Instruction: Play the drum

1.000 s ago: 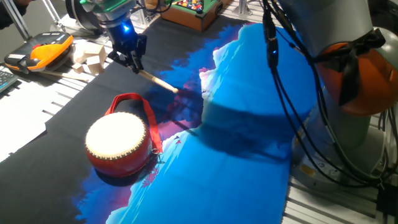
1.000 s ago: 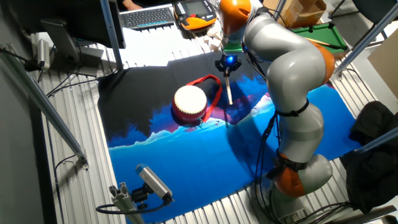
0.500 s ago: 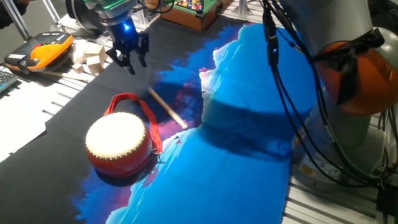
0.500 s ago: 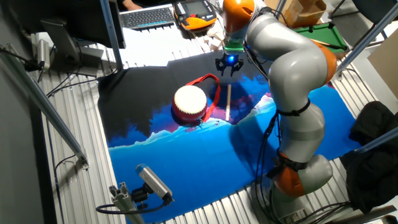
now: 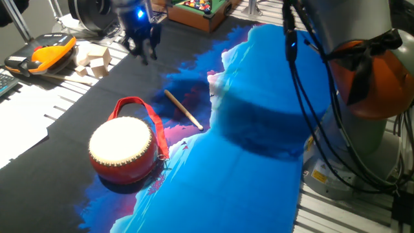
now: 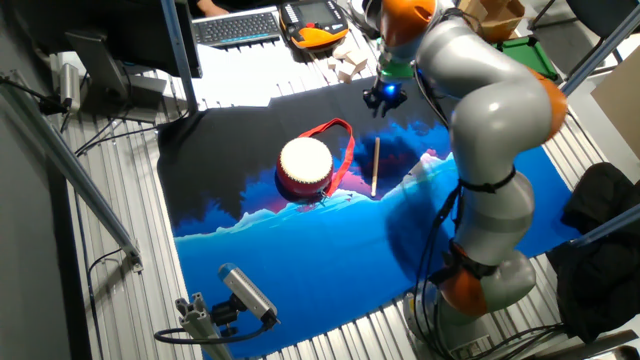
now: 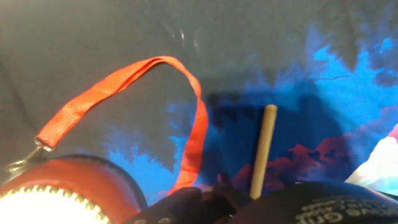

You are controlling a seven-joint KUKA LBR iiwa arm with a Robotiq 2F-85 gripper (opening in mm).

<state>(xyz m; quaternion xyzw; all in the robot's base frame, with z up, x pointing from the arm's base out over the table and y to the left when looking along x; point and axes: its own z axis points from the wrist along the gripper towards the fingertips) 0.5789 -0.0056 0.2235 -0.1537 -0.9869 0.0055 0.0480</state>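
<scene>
The drum (image 5: pixel 123 147) has a red body and a cream skin, and stands upright on the black-and-blue cloth; it also shows in the other fixed view (image 6: pixel 304 165) and at the lower left of the hand view (image 7: pixel 56 193). Its red strap (image 7: pixel 137 81) loops away from it. A thin wooden stick (image 5: pixel 183 109) lies loose on the cloth to the drum's right, and shows in the other views (image 6: pixel 375 166) (image 7: pixel 262 149). My gripper (image 5: pixel 142 44) (image 6: pixel 385 97) is open and empty, raised above the cloth beyond the stick and blurred by motion.
A toy pool table (image 5: pixel 200 10) stands at the back. Wooden blocks (image 5: pixel 90 58) and an orange-black handheld unit (image 5: pixel 42 53) lie at the left edge. A keyboard (image 6: pixel 238 25) is behind the cloth. The arm's cables (image 5: pixel 304 97) hang on the right.
The gripper let go of the stick, which dropped onto the cloth and rolled toward the blue part. The gripper then rose and moved away toward the back. The drum has not moved.
</scene>
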